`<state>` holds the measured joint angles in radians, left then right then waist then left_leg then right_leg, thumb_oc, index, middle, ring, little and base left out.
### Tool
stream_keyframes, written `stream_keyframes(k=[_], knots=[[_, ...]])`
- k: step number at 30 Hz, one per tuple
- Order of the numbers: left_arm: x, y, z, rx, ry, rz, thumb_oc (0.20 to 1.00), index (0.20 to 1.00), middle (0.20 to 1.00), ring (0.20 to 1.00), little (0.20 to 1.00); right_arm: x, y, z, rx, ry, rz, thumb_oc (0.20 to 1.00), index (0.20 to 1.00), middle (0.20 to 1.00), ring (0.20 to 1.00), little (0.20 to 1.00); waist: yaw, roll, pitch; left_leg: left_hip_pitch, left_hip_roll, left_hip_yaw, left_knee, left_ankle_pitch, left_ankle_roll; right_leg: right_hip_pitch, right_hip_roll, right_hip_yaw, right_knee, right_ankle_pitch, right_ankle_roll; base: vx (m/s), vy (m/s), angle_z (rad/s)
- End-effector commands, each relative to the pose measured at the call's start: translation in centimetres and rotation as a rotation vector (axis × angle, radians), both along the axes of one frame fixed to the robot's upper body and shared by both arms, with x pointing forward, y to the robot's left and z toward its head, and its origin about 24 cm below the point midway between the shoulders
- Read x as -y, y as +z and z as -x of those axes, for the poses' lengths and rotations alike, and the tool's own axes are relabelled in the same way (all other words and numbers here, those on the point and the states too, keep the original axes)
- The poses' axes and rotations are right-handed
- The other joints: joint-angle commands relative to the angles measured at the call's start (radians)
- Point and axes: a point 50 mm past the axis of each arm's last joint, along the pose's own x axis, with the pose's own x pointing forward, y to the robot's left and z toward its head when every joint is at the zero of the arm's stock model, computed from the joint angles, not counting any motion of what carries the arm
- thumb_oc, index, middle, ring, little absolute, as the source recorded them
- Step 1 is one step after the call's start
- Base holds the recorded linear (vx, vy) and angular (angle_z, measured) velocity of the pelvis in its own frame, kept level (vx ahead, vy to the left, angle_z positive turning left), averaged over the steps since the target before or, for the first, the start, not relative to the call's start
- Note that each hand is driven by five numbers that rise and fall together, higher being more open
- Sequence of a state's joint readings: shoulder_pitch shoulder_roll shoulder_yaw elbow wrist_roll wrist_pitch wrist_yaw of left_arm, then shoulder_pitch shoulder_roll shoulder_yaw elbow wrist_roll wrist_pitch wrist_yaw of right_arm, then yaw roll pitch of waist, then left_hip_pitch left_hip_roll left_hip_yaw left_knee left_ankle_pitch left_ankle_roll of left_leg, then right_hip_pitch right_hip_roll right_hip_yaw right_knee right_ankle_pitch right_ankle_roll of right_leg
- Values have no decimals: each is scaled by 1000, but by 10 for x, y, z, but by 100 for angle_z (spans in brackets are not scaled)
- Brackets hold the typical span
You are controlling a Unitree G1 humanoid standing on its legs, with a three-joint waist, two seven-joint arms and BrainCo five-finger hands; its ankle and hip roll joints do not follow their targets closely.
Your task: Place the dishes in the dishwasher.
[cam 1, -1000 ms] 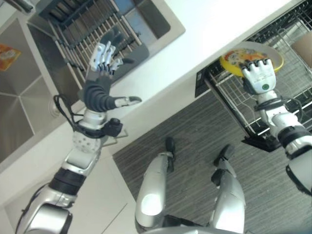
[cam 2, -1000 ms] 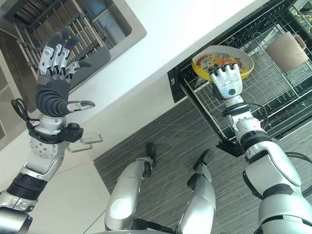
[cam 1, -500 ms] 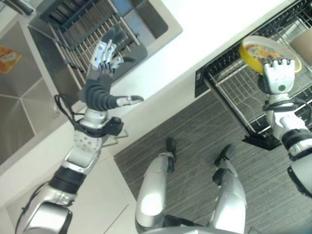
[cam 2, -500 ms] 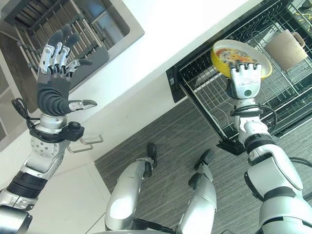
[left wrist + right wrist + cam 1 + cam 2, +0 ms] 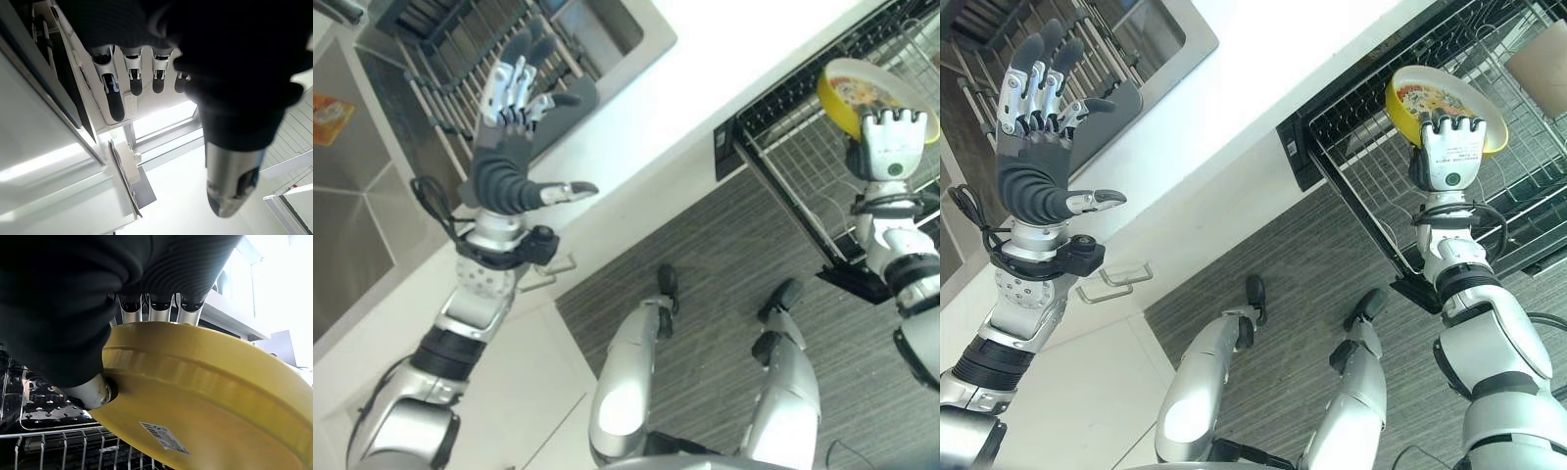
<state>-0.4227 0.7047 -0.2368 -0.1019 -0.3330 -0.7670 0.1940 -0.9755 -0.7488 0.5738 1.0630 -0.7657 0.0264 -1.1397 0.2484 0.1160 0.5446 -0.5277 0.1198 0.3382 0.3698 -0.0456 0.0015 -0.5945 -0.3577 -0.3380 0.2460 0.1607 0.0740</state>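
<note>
My right hand [image 5: 1447, 150] grips a yellow bowl [image 5: 1430, 98] with a printed pattern inside, fingers curled over its rim, held tilted above the pulled-out wire rack [image 5: 1371, 147] of the dishwasher. The right wrist view shows the bowl's yellow underside [image 5: 210, 391] with a sticker, thumb and fingers pinching its edge. My left hand [image 5: 504, 147] is raised over the white counter [image 5: 705, 69], fingers straight and spread, holding nothing.
A dish drying rack [image 5: 460, 39] sits in the sink beyond the left hand. A beige mug [image 5: 1540, 61] lies in the dishwasher rack at the far right. Grey striped floor [image 5: 724, 255] lies below the counter edge.
My right hand has carried the yellow bowl further to the right and deeper over the rack. The camera has shifted a little. The left hand stays raised and open.
</note>
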Motion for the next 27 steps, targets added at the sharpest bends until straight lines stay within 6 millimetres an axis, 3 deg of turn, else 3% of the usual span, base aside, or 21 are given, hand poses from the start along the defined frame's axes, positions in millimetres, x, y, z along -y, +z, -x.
stream_keyframes(k=[1, 2, 12, 13, 16, 18, 19, 20, 22, 27], knots=[[13, 0, 11, 47, -83, 54, 1000, 1000, 1000, 1000, 1000, -11, 36, -3, 118, 61, 45, 200, 200, 200, 200, 200, 4, 24, -25, -54, 38, -168, -18, -24, -91, -1, -107, -25, 79, -129, 154, 43, 4, 2], [14, -2, 11, 39, -84, 53, 1000, 1000, 1000, 1000, 1000, -11, 32, -3, 107, 62, 41, 200, 200, 200, 200, 200, 7, 28, -25, -34, 42, -170, -16, -45, -99, 14, -105, -18, 89, -148, 165, 41, -1, 1], [16, -2, 12, 45, -96, 56, 1000, 1000, 1000, 1000, 1000, -11, 23, -9, 18, 72, -91, 200, 200, 200, 200, 200, 15, 40, -25, -53, 42, -172, -33, -28, -102, -9, -113, -24, 90, -141, 167, 4, 0, 0], [17, -3, 13, 44, -103, 54, 1000, 1000, 1000, 1000, 1000, -9, 21, -11, -19, 59, -145, 1000, 1000, 1000, 1000, 1000, 18, 42, -25, -56, 38, -176, -33, -27, -101, -11, -113, -23, 93, -142, 166, 0, 0, 0], [18, -6, 13, 41, -111, 61, 1000, 1000, 1000, 1000, 1000, -2, 6, -16, -174, 0, -292, 1000, 1000, 1000, 1000, 1000, 16, 43, -25, -58, 38, -175, -36, -25, -101, -14, -114, -23, 94, -143, 166, 0, 0, 0], [21, -8, 14, 40, -122, 61, 1000, 1000, 1000, 1000, 1000, 10, -32, -21, -519, -112, -537, 1000, 1000, 1000, 1000, 1000, 20, 43, -25, -56, 36, -173, -42, -22, -100, -9, -117, -27, 90, -143, 164, 0, 0, 0], [21, -9, 14, 40, -122, 61, 1000, 1000, 1000, 1000, 1000, 11, -44, -20, -605, -127, -599, 1000, 1000, 1000, 1000, 1000, 21, 43, -25, -57, 38, -173, -40, -21, -99, -10, -120, -28, 94, -144, 163, 34, -48, 3], [23, -10, 14, 38, -127, 54, 1000, 1000, 1000, 1000, 1000, 14, -73, -17, -784, -138, -781, 1000, 1000, 1000, 1000, 1000, 24, 39, -25, -60, 40, -174, -38, -18, -99, -11, -123, -32, 100, -146, 163, 36, -73, 2], [22, -9, 13, 34, -134, 39, 1000, 1000, 1000, 1000, 1000, 11, -85, -16, -768, -113, -957, 1000, 1000, 1000, 1000, 1000, 33, 35, -25, -59, 43, -175, -36, -15, -101, -6, -127, -41, 107, -149, 161, 36, -87, 6], [21, -3, 12, 19, -148, 25, 1000, 1000, 1000, 1000, 1000, 6, -78, -22, -704, -60, -1234, 1000, 1000, 1000, 1000, 1000, 51, 37, -25, -53, 47, -182, -23, -8, -105, 11, -130, -53, 127, -153, 161, 35, -27, 13]])
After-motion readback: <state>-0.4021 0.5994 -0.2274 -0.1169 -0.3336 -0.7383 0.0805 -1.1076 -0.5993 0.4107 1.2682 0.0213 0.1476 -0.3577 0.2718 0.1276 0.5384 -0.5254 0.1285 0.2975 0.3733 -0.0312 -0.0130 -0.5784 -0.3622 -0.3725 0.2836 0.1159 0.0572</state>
